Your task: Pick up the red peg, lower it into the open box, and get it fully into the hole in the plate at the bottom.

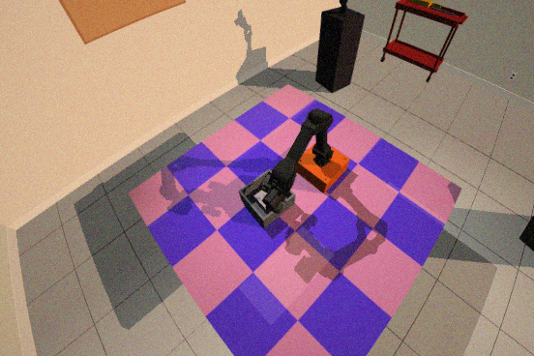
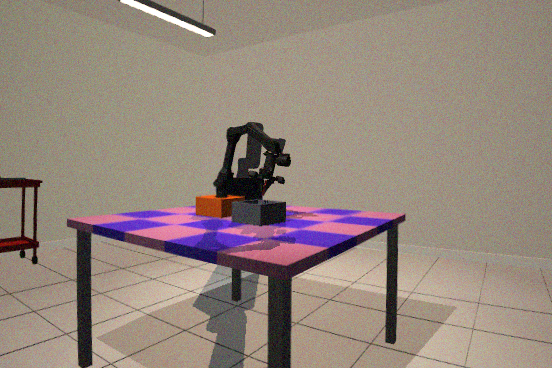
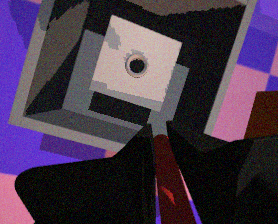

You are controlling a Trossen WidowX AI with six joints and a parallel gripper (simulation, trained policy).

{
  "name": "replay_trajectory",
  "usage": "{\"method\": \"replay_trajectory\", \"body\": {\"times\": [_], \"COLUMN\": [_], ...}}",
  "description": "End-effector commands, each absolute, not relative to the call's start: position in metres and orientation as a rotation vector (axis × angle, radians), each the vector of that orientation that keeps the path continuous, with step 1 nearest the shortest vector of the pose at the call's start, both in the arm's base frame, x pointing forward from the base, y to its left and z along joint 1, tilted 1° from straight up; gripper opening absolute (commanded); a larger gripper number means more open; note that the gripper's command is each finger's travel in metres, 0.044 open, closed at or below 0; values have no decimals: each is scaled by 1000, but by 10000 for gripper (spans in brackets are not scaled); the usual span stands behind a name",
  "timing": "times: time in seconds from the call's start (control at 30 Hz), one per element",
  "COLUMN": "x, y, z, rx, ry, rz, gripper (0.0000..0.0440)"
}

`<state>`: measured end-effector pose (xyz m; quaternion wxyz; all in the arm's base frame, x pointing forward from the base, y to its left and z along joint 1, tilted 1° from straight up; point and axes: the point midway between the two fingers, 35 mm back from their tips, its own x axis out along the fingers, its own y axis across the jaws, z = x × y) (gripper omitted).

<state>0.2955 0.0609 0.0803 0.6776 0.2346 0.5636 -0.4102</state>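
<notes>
My gripper (image 3: 159, 128) (image 1: 272, 197) (image 2: 263, 186) is shut on the red peg (image 3: 167, 175), which runs between the two dark fingers toward the wrist camera. The gripper hangs over the open grey box (image 1: 255, 215) (image 2: 258, 212) (image 3: 34, 85). In the wrist view the pale plate (image 3: 155, 55) lies at the box bottom, with its round hole (image 3: 136, 64) up and left of the peg tip. In the top and exterior views the arm hides the peg.
The arm's orange base block (image 1: 329, 170) (image 2: 214, 205) stands just behind the box on the pink and purple checkered table (image 1: 377, 277) (image 2: 280, 256). A black pedestal with a camera arm (image 1: 339, 49) and a red cart (image 1: 426, 32) stand off the table.
</notes>
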Motion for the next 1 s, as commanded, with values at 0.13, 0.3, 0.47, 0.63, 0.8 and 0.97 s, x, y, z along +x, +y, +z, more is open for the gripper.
{"method": "replay_trajectory", "body": {"times": [0.13, 0.3, 0.47, 0.63, 0.8, 0.97], "x": [320, 331, 339, 341, 340, 346], "y": [30, 13, 1, -6, -8, -12], "z": [72, 63, 50, 33, 15, 6], "rx": [542, 548, 549, 540, 528, 532], "ry": [1267, 1290, 1318, 1358, 1409, 1431], "rz": [-918, -894, -857, -813, -774, -742], "gripper": [0, 1, 2, 1, 79, 153]}}
